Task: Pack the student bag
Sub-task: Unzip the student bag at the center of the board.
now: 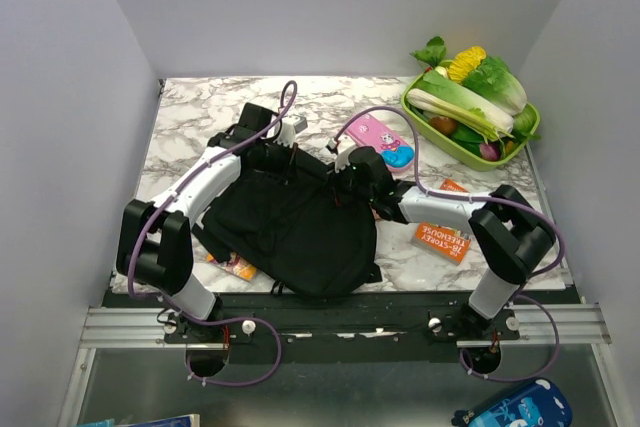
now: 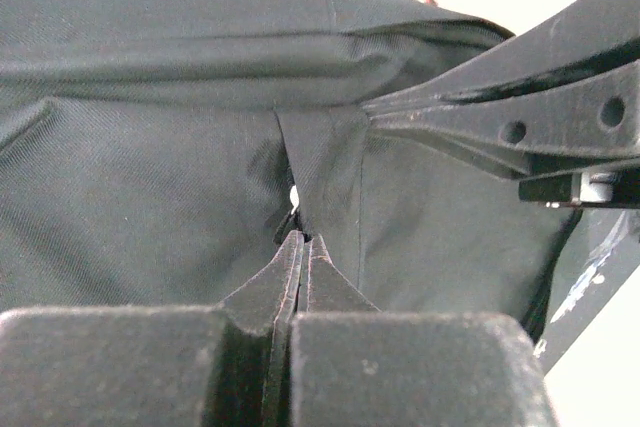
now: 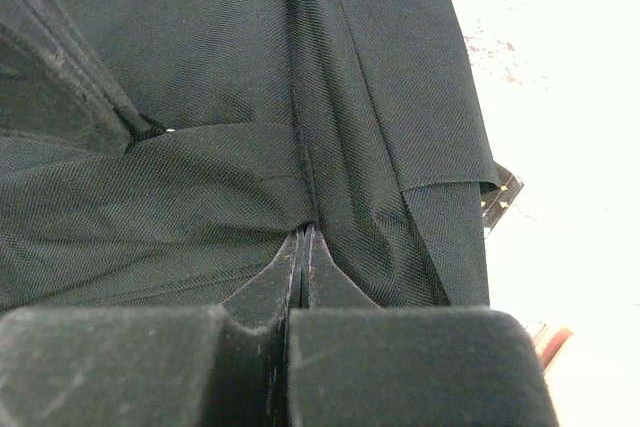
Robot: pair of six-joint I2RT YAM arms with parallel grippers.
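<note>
Top external: found bag (image 1: 300,227) slumped flat mid-table, between both arms and near the front edge, covering part of an orange booklet (image 1: 238,267). Spotted left gripper (image 1: 288,154) and right gripper (image 1: 347,169) close together over its far edge.

Left wrist: saw fingers pressed together with no gap, tips nipping a fold of black cloth. Right wrist: likewise, saw tips closed on a raised seam, with cloth puckered toward the pinch.

Judged bag soft, limp, fairly light and not fragile. Expected sagging and folding wherever unsupported. Thought the weave a little slick, so a thin pinch seemed likely to slip. Judged the best holds to be stitched seams, zip edge or strap, one on either side of the opening, pulled apart to keep the mouth wide. Could not make out zip or opening in either wrist view.

Noted, apart from bag on marble table (image 1: 200,117), a pink case (image 1: 380,137), an orange book (image 1: 442,240) and a green tray (image 1: 452,146) at the far right corner.
</note>
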